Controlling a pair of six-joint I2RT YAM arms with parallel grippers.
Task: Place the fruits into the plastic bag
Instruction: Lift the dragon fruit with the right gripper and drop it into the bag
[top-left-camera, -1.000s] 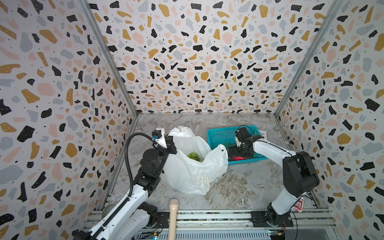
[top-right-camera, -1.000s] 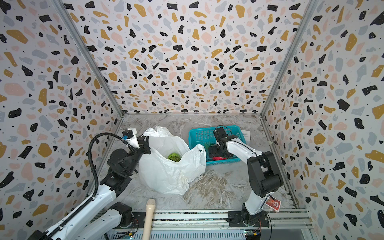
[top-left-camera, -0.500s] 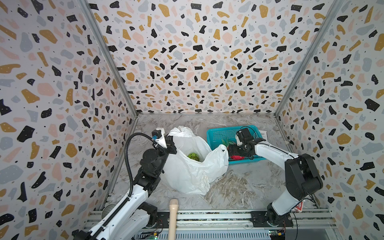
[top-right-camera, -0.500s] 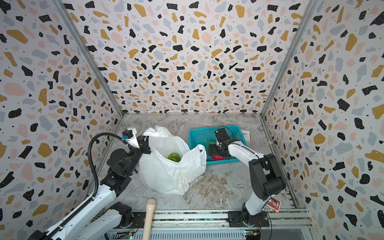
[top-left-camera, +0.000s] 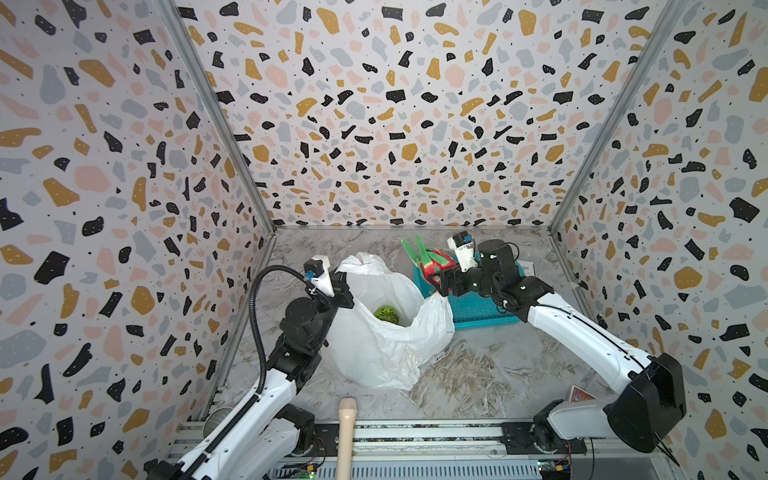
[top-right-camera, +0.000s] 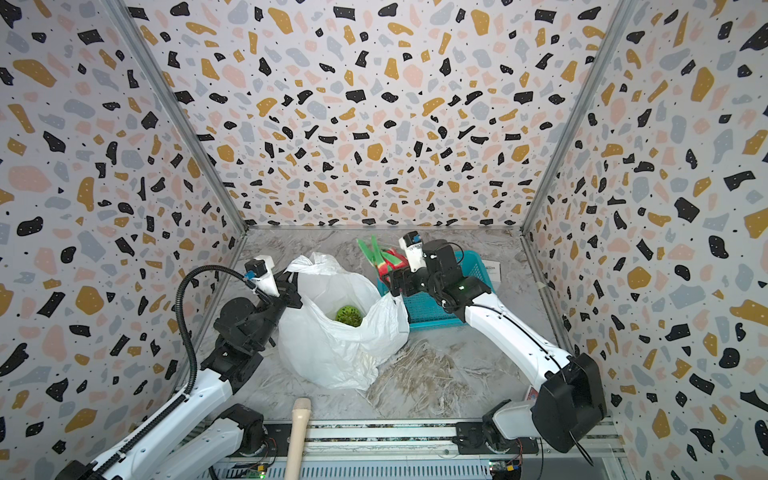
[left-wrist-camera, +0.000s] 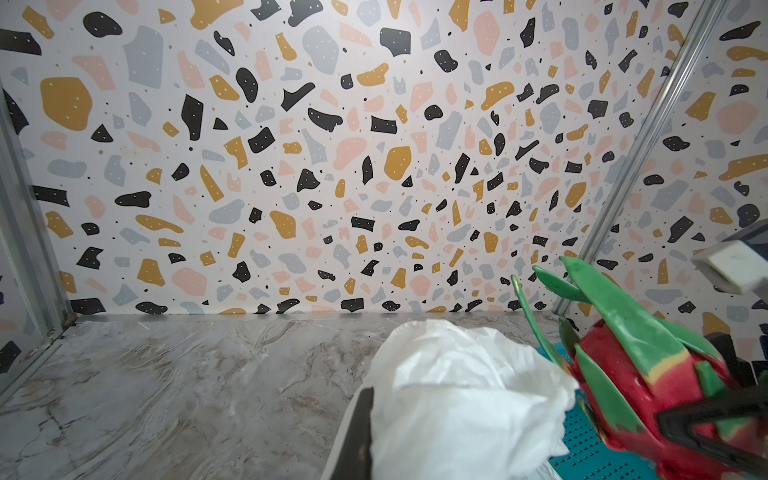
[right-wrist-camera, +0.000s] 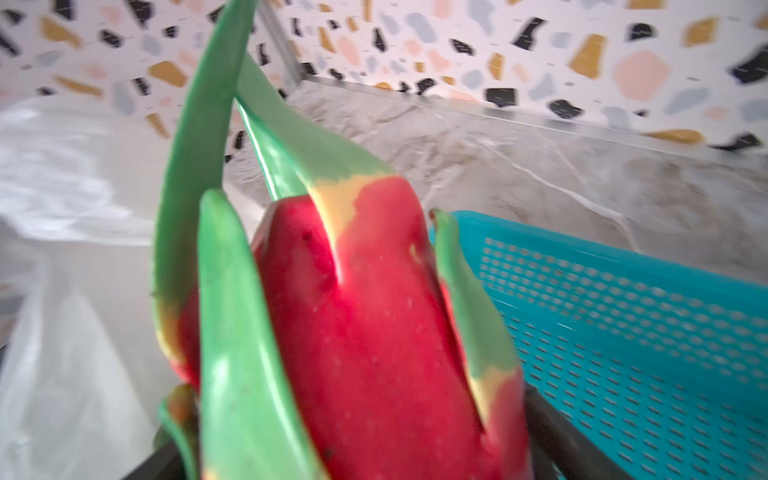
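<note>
Dragon fruit (top-left-camera: 432, 262): red, held off the desk (top-left-camera: 478, 374) over the teal basket's left end, just right of the bag's mouth, centre of both top views.
Long axis: tilted, green leaves pointing up toward the back wall.
Right pincer (top-left-camera: 439, 279): spread wide, grasping the dragon fruit's base.
Plastic bag (top-left-camera: 374, 349): stands open-mouthed; one green round fruit (top-left-camera: 386, 314) inside.
Left pincer (top-left-camera: 338, 289): clenched on the bag's left rim.
Teal basket (top-left-camera: 482, 316): against the bag; empty.
</note>
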